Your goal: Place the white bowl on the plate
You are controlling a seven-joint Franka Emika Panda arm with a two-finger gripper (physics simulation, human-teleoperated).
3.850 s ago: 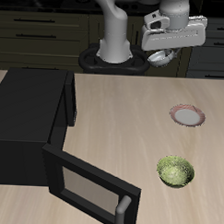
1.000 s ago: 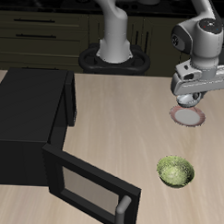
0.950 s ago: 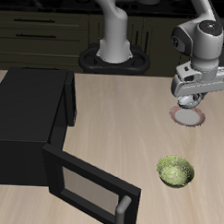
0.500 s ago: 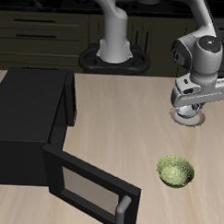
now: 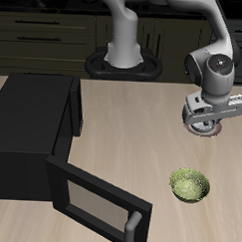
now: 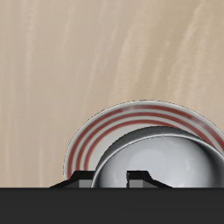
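The claw (image 5: 205, 121) grips the small round white bowl with a greyish metallic inside (image 6: 157, 163) by its rim, low over the small flat plate with a white centre and pinkish-red rim (image 6: 92, 140). Whether the bowl touches the plate cannot be told. The green mottled bowl (image 5: 188, 185) sits nearer the wooden surface's (image 5: 123, 123) front edge.

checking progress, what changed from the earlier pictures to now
The gripper carried the white bowl from high near the robot's base over to the plate and lowered it until it sits just above or on it, still gripped. The green bowl and the open microwave stayed put.
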